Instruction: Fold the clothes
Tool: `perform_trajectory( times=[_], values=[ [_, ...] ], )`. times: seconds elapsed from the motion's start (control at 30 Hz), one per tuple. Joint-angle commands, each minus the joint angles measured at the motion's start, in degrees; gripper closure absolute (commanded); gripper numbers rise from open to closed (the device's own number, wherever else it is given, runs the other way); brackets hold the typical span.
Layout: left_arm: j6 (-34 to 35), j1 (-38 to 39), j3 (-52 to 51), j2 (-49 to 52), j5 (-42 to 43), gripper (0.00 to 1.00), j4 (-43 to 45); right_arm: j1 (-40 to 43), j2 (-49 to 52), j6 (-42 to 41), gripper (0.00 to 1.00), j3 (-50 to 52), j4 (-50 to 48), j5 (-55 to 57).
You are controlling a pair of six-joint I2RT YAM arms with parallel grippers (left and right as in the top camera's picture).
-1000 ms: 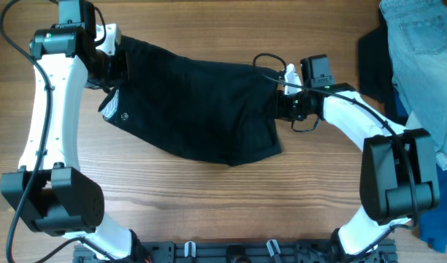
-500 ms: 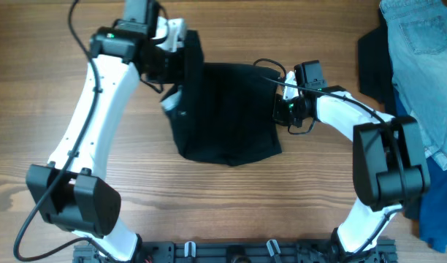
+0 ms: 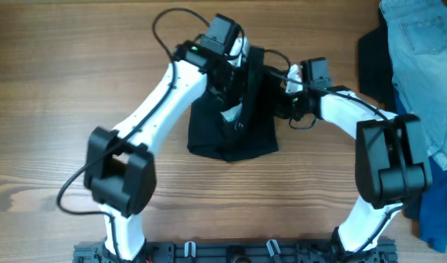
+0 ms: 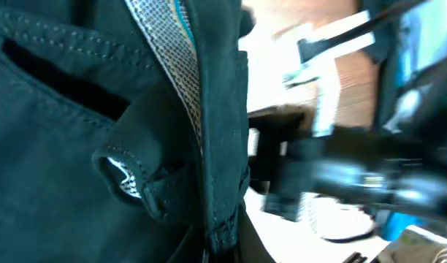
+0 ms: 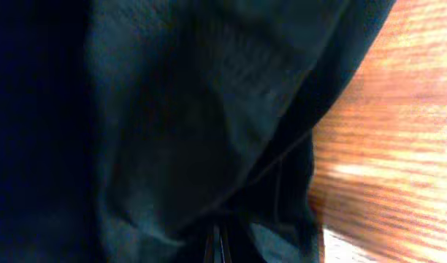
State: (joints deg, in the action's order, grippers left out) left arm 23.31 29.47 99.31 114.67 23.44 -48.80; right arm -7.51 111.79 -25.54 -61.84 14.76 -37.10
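The black shorts point(image 3: 238, 131) lie folded in half at the table's middle. My left gripper point(image 3: 242, 69) is shut on the shorts' waistband edge, which it holds over the right half; the fabric fills the left wrist view point(image 4: 99, 131), with a mesh inner lining point(image 4: 172, 51) showing. My right gripper point(image 3: 282, 102) is shut on the shorts' right edge, close beside the left gripper. Dark fabric point(image 5: 172, 124) fills the right wrist view, and the fingers are mostly hidden in it.
Light blue denim jeans point(image 3: 421, 66) lie at the far right over a dark garment point(image 3: 373, 62). A bright blue garment point(image 3: 437, 219) is at the lower right. Bare wooden table point(image 3: 77, 88) lies to the left and in front.
My left gripper has carried the shorts' left end rightwards over the right half, doubling the shorts. My right gripper has stayed at the right edge.
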Motion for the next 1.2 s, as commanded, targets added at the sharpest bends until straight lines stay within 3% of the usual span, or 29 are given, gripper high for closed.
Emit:
perform_trajectory(
  times=[0.0,0.07,0.17,0.23,0.33,0.43,0.57,0.67,0.77,0.93,1.17],
  values=[
    [1.6,0.5,1.2,3.6,0.0,0.96,0.2,6.7,-6.4,-2.6,0.95,-2.6,-1.0,-12.1],
    [1.6,0.5,1.2,4.3,0.0,0.92,0.2,11.5,-11.1,-4.7,0.93,-4.0,-1.0,-14.6],
    [1.5,0.6,1.2,4.5,0.1,0.02,0.2,17.1,-16.3,-6.2,0.64,-5.0,-1.1,-16.0],
    [0.2,0.7,1.2,4.5,0.1,0.00,0.0,20.8,-19.5,-6.2,0.42,-5.1,-1.1,-16.0],
    [-7.4,0.7,1.4,4.2,-0.9,0.00,-0.9,25.5,-22.6,-6.1,0.32,-5.1,-0.6,-16.8],
    [-13.7,0.7,3.3,3.9,-6.9,0.00,-5.6,27.0,-23.1,-4.7,0.31,-5.1,0.9,-17.8],
    [-25.3,3.1,3.6,4.0,-7.1,0.00,-10.7,27.0,-23.1,-1.2,0.30,-5.1,5.1,-13.8],
    [-34.0,8.6,3.6,4.0,-13.6,0.00,-15.3,27.0,-23.1,1.9,0.28,-5.1,9.2,-10.2],
    [-41.2,13.5,3.6,4.0,-15.1,0.00,-17.8,27.0,-23.1,3.1,0.28,-5.1,10.8,-9.3],
    [-45.4,19.9,3.4,4.0,-19.9,0.00,-19.1,27.0,-23.1,5.7,0.27,-5.1,12.9,-8.7],
    [-48.7,21.2,-3.3,6.8,-24.7,0.00,-10.5,27.0,-23.1,7.3,0.26,-5.1,13.9,-8.2]
  ],
)
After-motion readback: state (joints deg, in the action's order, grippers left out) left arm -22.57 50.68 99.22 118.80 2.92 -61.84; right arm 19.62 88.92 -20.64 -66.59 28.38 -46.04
